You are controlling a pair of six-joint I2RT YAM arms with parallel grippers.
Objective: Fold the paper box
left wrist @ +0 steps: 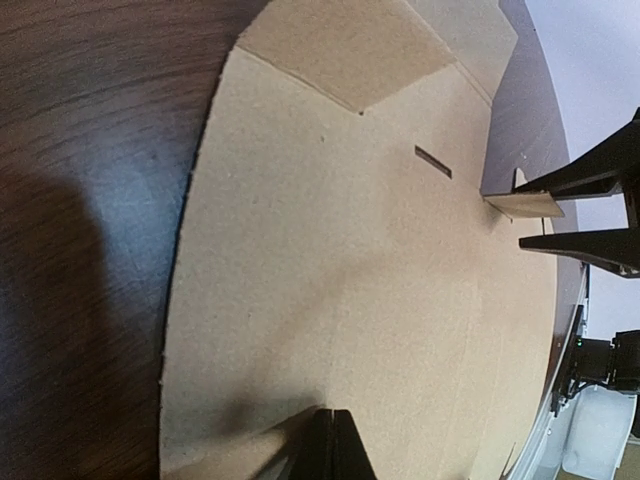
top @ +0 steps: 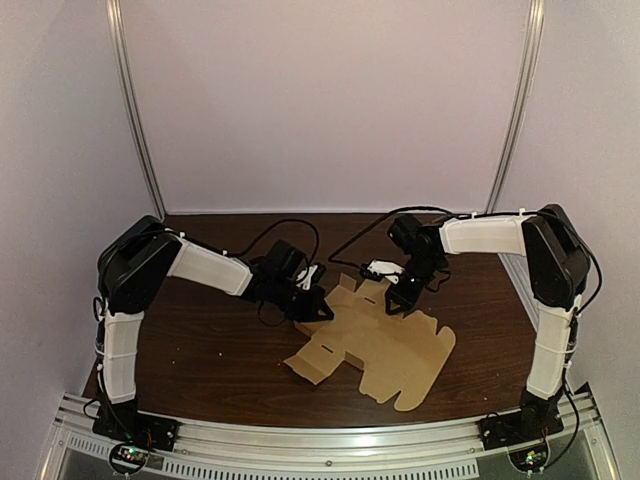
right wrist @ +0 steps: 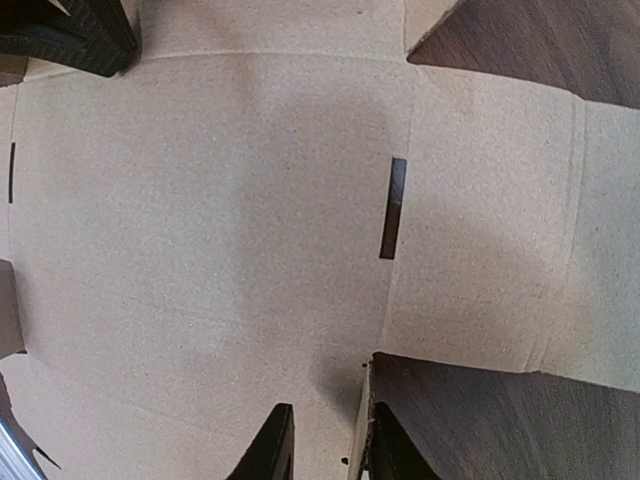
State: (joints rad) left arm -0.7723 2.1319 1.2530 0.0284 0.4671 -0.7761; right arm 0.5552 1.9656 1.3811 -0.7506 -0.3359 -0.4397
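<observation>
The paper box (top: 380, 345) is plain tan, the table (top: 200, 340) dark wood-grained brown (walls (top: 330, 100) pale).

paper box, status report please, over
Left gripper shut on paper box, left edge. Right gripper open, straddling a far tab. Main panels flat, some small flaps bent up. Nothing in the way.

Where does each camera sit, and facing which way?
Top external: high behind the robot, looking down at table and cardboard blank; left arm and right arm show.
Left wrist: low over the blank, looking across to right gripper; own fingertips bottom.
Right wrist: above the blank, looking down; own fingertips bottom, left gripper top-left.
Shared: each wrist view catches the other gripper.
</observation>
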